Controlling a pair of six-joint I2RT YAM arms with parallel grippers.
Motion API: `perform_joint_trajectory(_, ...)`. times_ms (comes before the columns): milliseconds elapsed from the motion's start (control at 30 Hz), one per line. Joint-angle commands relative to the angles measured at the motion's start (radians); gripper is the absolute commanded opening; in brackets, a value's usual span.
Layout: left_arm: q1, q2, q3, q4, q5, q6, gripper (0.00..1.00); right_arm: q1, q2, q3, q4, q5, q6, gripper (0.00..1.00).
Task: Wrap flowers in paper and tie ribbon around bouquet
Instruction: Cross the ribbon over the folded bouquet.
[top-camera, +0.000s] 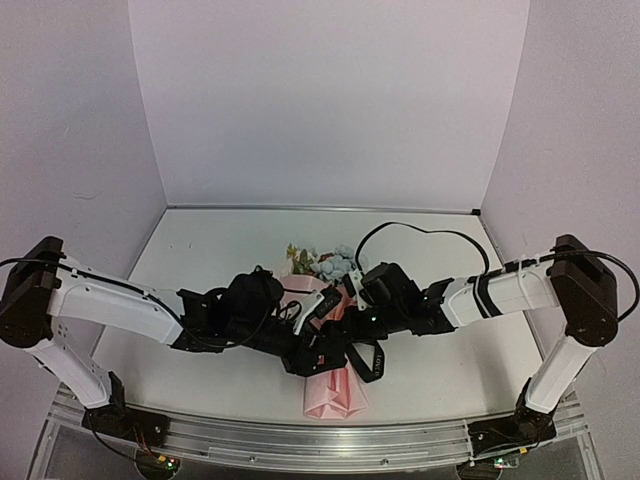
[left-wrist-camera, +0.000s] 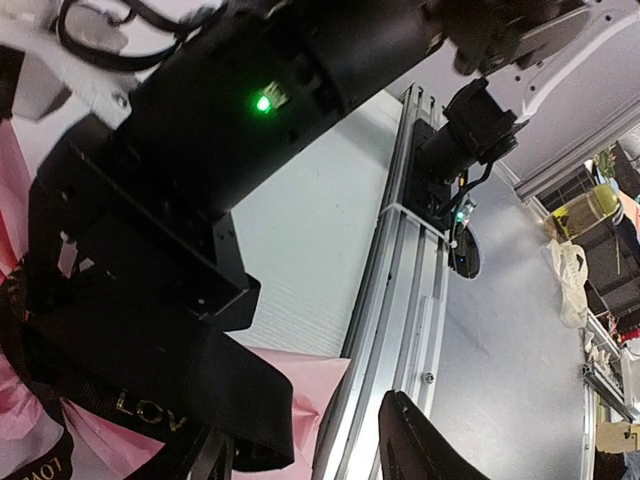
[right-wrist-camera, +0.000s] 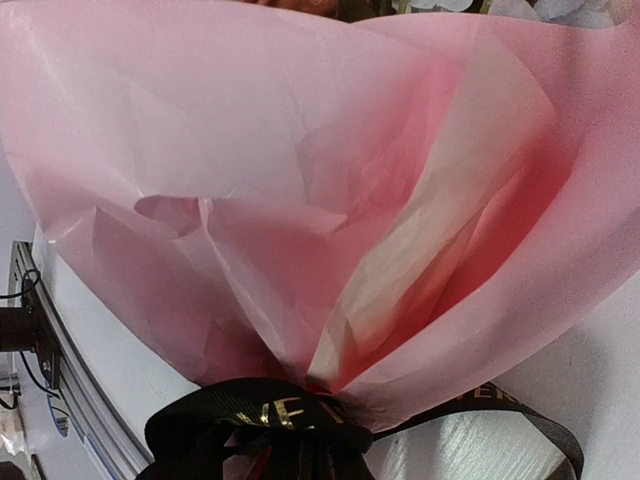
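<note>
The bouquet lies mid-table between both arms: its flowers (top-camera: 325, 262) point to the back, and the pink paper (top-camera: 335, 395) fans toward the near edge. Round the paper's (right-wrist-camera: 300, 150) gathered neck runs the black ribbon (right-wrist-camera: 270, 415) with gold lettering, one loop (top-camera: 366, 360) hanging free. My right gripper (top-camera: 345, 328) sits at the neck, shut, and the ribbon (left-wrist-camera: 140, 405) droops from its tip. In the right wrist view its own fingers are hidden under bunched ribbon. My left gripper (left-wrist-camera: 305, 430) hovers beside it with its jaws apart and the right gripper, ribbon, paper (left-wrist-camera: 305, 385) and rail behind them.
An aluminium rail (left-wrist-camera: 400, 300) runs along the table's near edge, close to the paper's corner. The right arm's base (left-wrist-camera: 470, 130) stands on that rail. A black cable (top-camera: 420, 232) arcs over the table behind the right arm. White walls enclose the back and sides.
</note>
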Motion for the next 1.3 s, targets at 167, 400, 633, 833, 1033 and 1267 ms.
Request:
perform_joint_trajectory(167,-0.003,-0.094,-0.025,-0.030,0.051,0.005,0.37,0.004,0.001,0.012,0.032,-0.011,-0.028,0.00)
perform_joint_trajectory(400,-0.002,-0.100,-0.008,-0.112,0.090,0.017,0.16,0.004,-0.006,0.013,0.032,-0.016,-0.029,0.00)
perform_joint_trajectory(633,-0.002,-0.180,-0.044,-0.169,0.088,0.030,0.16,0.011,-0.031,0.007,0.027,-0.039,-0.053,0.00)
perform_joint_trajectory(833,0.013,-0.252,-0.077,-0.193,0.019,0.025,0.43,0.025,-0.034,0.014,0.015,-0.050,-0.079,0.00)
perform_joint_trajectory(1033,0.030,-0.281,-0.088,-0.192,0.041,0.049,0.55,0.032,-0.038,0.022,-0.008,-0.044,-0.100,0.00)
perform_joint_trajectory(1267,0.046,-0.291,-0.078,-0.226,-0.131,0.031,0.52,0.032,-0.039,0.025,-0.016,-0.041,-0.108,0.00)
